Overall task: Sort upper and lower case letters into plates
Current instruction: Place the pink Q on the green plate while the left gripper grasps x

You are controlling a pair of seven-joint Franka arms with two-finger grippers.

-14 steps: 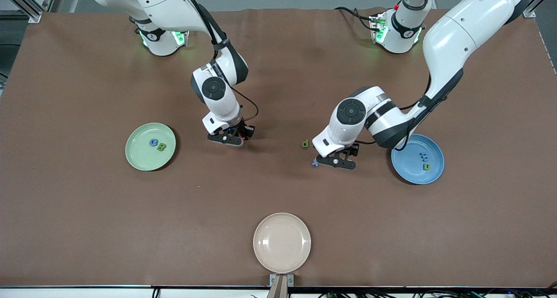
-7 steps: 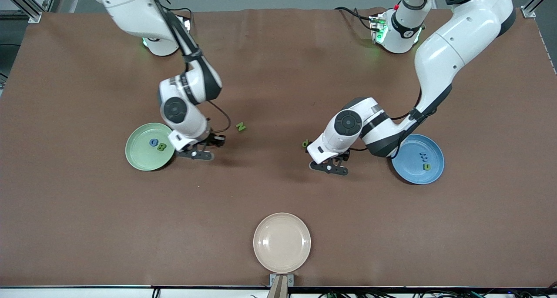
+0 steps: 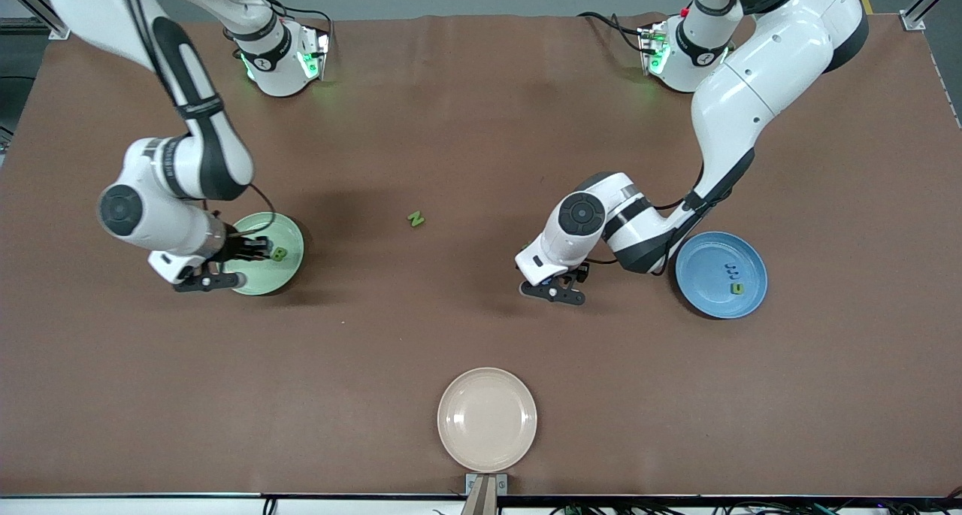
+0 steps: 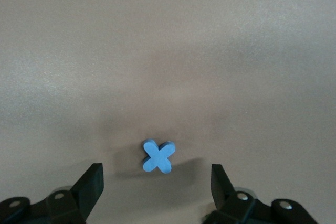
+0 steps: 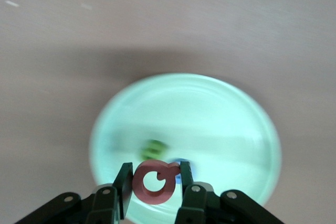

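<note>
Right claw (image 5: pixel 155 183) clamped on red chunky toy Q (image 5: pixel 154 182), over pale green round plate (image 5: pixel 220 108); left claw (image 4: pixel 157 187) apart, blue toy x (image 4: pixel 157 156) between fingers.

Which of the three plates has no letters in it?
The beige plate, nearest the front camera. The green plate and blue plate both hold letters.

Brown table (image 3: pixel 481 109) under even light, metal framing (image 3: pixel 45 4).

White arms (image 3: pixel 740 98), black joints, black cables.
</note>
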